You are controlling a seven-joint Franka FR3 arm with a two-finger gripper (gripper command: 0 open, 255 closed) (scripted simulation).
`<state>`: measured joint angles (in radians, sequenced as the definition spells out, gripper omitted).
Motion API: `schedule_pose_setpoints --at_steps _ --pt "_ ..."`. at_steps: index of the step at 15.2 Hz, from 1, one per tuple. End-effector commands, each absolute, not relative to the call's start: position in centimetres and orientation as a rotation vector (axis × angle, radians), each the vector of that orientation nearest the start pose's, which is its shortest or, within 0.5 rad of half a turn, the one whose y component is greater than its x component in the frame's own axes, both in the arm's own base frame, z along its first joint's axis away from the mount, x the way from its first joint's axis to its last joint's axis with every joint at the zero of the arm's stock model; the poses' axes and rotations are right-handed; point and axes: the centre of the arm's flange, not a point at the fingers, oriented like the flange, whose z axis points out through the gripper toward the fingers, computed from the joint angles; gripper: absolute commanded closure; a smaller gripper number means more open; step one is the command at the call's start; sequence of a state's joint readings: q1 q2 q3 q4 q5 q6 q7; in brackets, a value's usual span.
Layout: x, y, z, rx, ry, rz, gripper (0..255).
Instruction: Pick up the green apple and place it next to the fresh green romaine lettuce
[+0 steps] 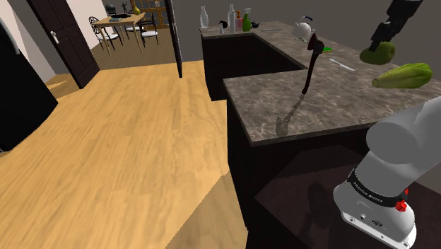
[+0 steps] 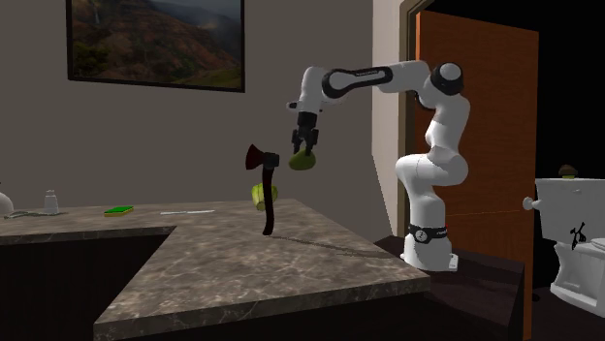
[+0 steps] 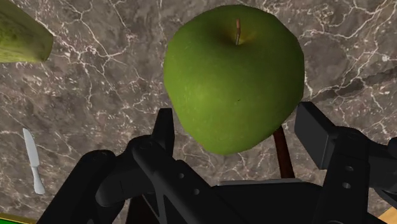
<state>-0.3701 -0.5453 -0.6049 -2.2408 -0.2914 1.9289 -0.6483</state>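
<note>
A green apple [image 3: 232,83] with a short stem sits clasped between the two black fingers of my gripper [image 3: 240,127]. In the shoulder view the gripper [image 1: 375,41] holds the apple [image 1: 381,52] in the air above the dark marble counter [image 1: 318,106]. The romaine lettuce [image 1: 403,74] lies on the counter just below and nearer the stand. From the second exterior view the apple [image 2: 302,161] hangs under the gripper [image 2: 304,147], above the lettuce [image 2: 258,195], which is partly hidden by an axe. An end of the lettuce [image 3: 19,38] shows beside the apple.
An axe [image 1: 311,64] stands upright on the counter close to the lettuce. A knife [image 1: 341,64] lies flat farther along. A kettle [image 1: 302,28] and bottles [image 1: 233,15] stand at the back. A small green item [image 2: 118,209] lies on the far counter.
</note>
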Motion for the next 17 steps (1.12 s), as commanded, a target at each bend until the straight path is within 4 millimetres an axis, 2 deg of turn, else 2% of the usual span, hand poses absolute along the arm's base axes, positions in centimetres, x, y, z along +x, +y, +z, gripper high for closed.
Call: schedule_pose_setpoints --at_steps 1,12,17 --pt "17.8 -41.0 54.9 -3.218 0.317 -0.206 255" --pt "8.2 -52.3 55.0 -3.218 0.317 -0.206 255" --pt "8.2 -52.3 52.3 -3.218 0.317 -0.206 255"
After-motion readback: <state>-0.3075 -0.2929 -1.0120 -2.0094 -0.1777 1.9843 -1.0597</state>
